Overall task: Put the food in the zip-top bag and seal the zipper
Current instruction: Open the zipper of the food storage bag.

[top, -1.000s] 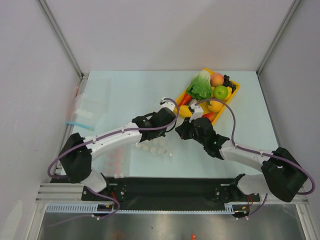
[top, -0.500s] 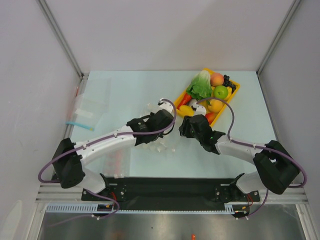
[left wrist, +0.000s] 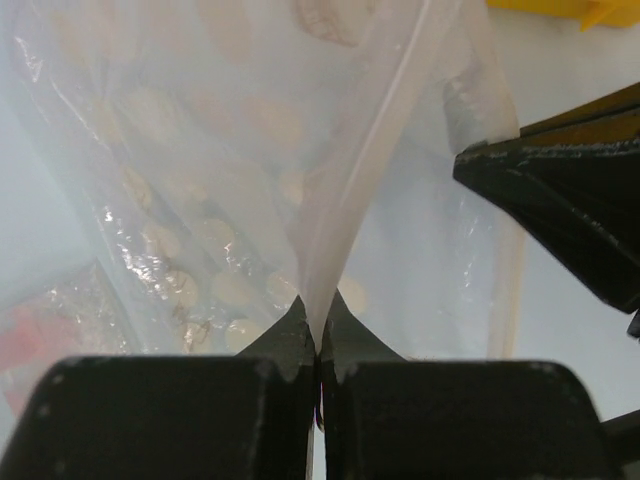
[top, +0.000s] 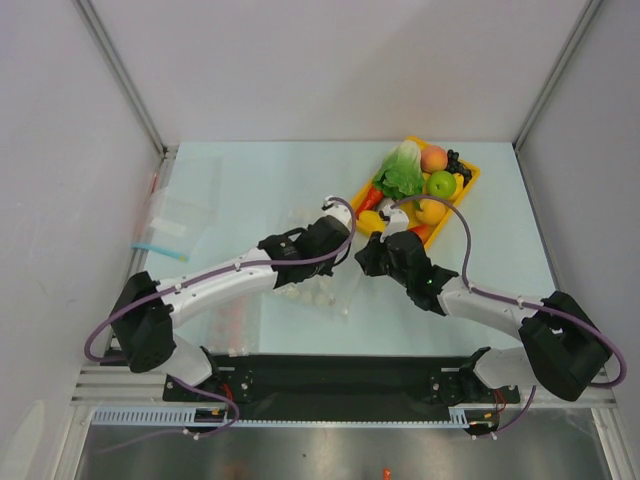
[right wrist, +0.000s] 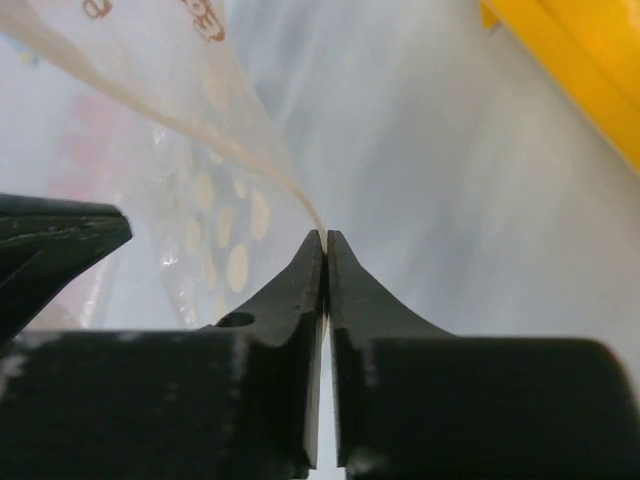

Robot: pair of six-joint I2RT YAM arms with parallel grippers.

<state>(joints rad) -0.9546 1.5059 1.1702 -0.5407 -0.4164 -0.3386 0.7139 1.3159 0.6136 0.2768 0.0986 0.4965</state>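
Bag [top: 318, 292]: clear dotted film, mid-table [top: 260, 180], held between the two grippers; mouth edge lifted, body slumped on the table under the left arm.
Zipper [left wrist: 385, 120]: pale strip along the mouth, rising from the left fingertips; sealed or not, cannot tell.
Left gripper [left wrist: 318, 345]: fingers pressed together, pinching bag film.
Right gripper [right wrist: 325, 245]: fingers pressed together, edge strip of the bag caught at the very tips.
Gripper spacing: close together, tips facing across the bag mouth.
Food [top: 430, 210]: piled in the tray [top: 473, 172]; lettuce [top: 402, 172], peach [top: 434, 158] and apple [top: 441, 184] on top.
Tray position: far right of the table, just beyond the right gripper, apart from the bag.
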